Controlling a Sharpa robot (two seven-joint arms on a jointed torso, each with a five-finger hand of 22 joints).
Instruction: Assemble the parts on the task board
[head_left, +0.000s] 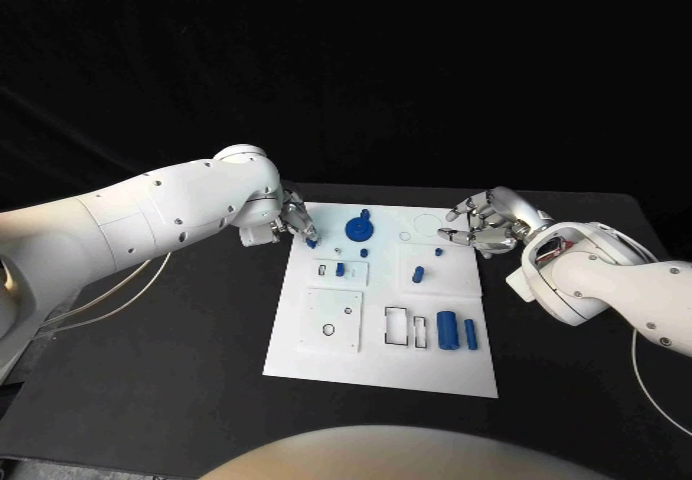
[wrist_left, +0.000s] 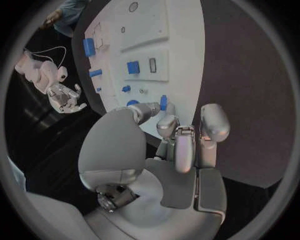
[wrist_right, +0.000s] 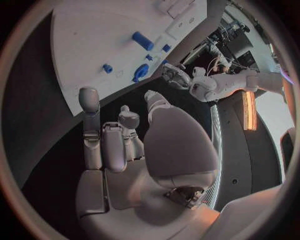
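Left hand (head_left: 293, 222): at board's far-left corner, fingers pinching a small blue peg (wrist_left: 163, 102).
Right hand (head_left: 488, 223): off board's far-right edge, fingers loosely spread, holding nothing.
Board (head_left: 325, 355): mid-bench, blue parts (head_left: 449, 329) on it.

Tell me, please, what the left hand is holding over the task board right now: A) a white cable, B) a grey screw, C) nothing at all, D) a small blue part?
D: in the head view the left hand pinches a small blue part at the far left edge of the task board; the left wrist view shows it at the fingertips.
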